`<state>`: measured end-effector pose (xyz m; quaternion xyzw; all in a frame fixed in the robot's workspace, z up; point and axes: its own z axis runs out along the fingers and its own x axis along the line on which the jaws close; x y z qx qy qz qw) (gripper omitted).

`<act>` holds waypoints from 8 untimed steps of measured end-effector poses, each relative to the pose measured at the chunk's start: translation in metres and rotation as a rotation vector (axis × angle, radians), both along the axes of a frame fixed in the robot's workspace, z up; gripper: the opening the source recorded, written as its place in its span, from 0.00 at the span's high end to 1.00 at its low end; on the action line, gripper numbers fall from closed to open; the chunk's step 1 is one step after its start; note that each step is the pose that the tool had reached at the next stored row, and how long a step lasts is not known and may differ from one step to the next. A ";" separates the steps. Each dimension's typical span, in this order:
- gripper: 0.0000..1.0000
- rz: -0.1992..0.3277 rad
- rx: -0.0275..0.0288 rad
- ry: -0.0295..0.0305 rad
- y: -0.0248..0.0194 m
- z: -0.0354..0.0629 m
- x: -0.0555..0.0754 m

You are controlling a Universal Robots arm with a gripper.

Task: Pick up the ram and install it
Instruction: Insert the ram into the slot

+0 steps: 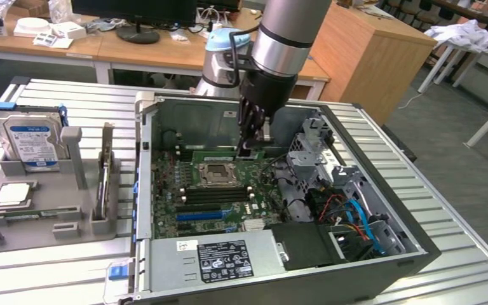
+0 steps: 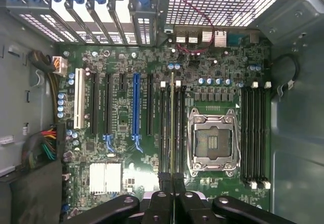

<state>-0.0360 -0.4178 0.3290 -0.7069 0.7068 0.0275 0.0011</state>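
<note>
Hovering over memory slots [image 2: 164, 125] beside the CPU socket [image 2: 211, 140], jaws clenched on the ram [image 2: 172, 123]

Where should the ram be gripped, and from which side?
By its upper long edge, pinched across the two flat faces, coming straight down from above. The ram stands on edge, thin and in line with the slots, so its lower edge is left free. The gripper is shut on it that way.

Silver arm [image 1: 282, 38], black hand [image 1: 246, 151] (blue cap [image 1: 225, 39])
</note>
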 end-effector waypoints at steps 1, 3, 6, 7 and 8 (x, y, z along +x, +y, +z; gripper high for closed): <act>0.87 0.000 0.0001 -0.0014 0.0000 -0.0016 0.000; 0.87 0.000 0.0001 -0.0042 0.0000 -0.0047 0.000; 0.87 0.000 0.0001 -0.0078 0.0000 -0.0084 0.000; 0.87 0.000 0.0001 -0.0086 0.0000 -0.0094 0.000; 0.87 0.000 0.0001 -0.0093 0.0000 -0.0103 0.000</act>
